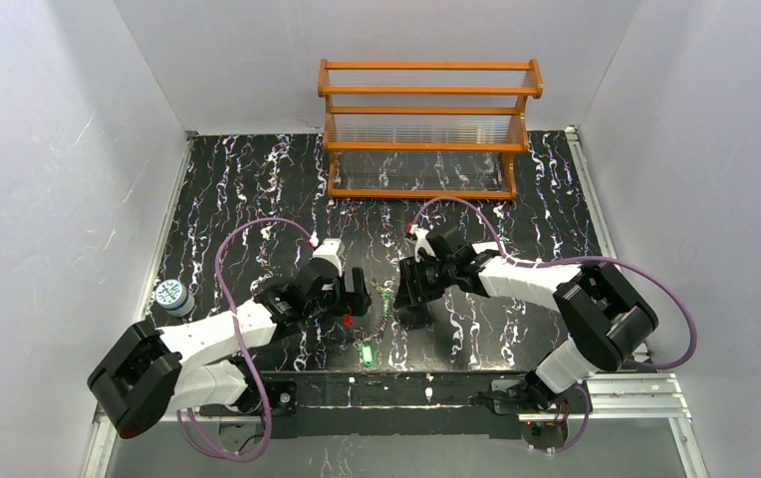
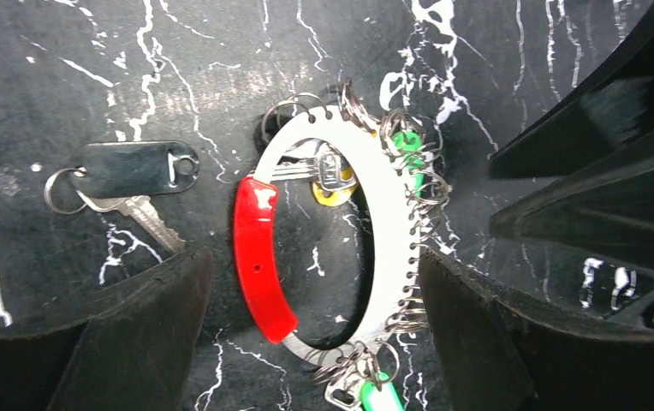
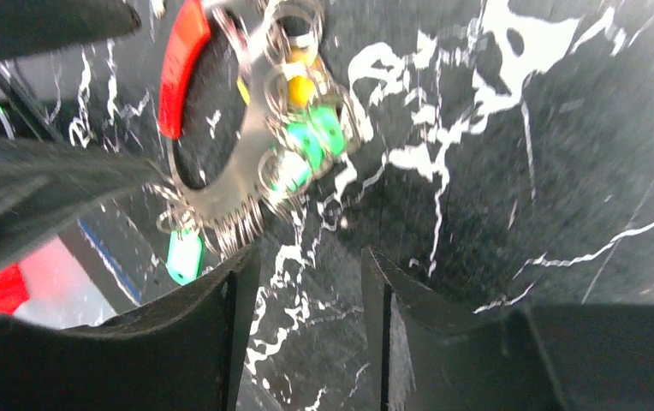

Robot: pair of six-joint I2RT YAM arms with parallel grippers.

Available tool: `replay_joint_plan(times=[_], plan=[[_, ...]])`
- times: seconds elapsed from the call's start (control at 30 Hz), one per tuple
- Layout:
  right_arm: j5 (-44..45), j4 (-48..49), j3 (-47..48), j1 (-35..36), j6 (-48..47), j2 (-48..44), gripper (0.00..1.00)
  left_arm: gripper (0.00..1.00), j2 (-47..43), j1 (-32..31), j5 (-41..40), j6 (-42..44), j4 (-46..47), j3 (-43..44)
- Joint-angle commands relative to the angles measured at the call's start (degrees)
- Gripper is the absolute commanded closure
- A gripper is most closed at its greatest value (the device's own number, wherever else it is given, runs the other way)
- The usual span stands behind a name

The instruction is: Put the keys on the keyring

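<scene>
1. Nearest the left wrist camera, the black two-finger left gripper [image 2: 306, 265] is standing with its jaws wide apart, one finger on each side of the keyring, clamping nothing.
2. The oval keyring [image 2: 385, 224], a silvery-white metal band with a glossy red segment and a row of small wire rings, is lying flat on the black, white-veined marble-pattern table [image 2: 92, 77] between those fingers.
3. A small yellow-headed key [image 2: 332, 192] is lying inside the oval near its top. A green-headed key [image 2: 407, 142] is sitting among the wire rings just outside the band. A second green-headed key [image 2: 377, 396] is showing at the oval's bottom end.
4. A silver key on a black plastic tag [image 2: 135, 167] is lying apart from the keyring, to its left in this view.
5. The black right gripper [image 3: 308, 265] is hovering just beside the keyring with its jaws parted, only bare table showing between them; this view is blurred.
6. From above, the two grippers are facing each other across the keyring, and an orange wooden rack [image 1: 426, 129] is standing at the table's far edge.
</scene>
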Motion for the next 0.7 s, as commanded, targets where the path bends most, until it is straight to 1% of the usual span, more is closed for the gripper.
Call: replay_joint_plan(times=[0.0,0.03,0.13,0.2,0.33,0.53,0.67], plan=[[-8.2,3.1,-2.9,-0.4,1.7,-0.9,0.48,0.14,0.2,2.2,7.9,-2.5,6.5,-2.2],[-9.3,3.5,-3.2,-0.4,1.7,-0.6,0.5,0.15,0.1,2.5,10.0,-2.8,7.4,-2.5],[-11.9,3.5,-3.2,-0.2,0.9,0.6,0.61,0.18,-1.2,3.2,12.6,-4.0,10.5,-4.3],[-12.6,3.1,-2.8,0.2,-0.2,0.9,0.65,0.19,-3.4,3.7,14.0,-5.2,13.2,-6.1],[-11.1,1.6,-1.5,1.8,-2.0,0.6,0.66,0.21,-8.3,4.5,14.4,-6.8,15.9,-9.5],[-7.7,-2.0,1.0,5.6,-4.0,-0.1,0.67,0.26,-14.8,4.7,11.7,-6.9,15.0,-12.3],[-6.4,-2.8,2.6,8.4,-4.7,0.2,0.67,0.29,-16.3,4.8,10.6,-6.4,13.2,-12.5]])
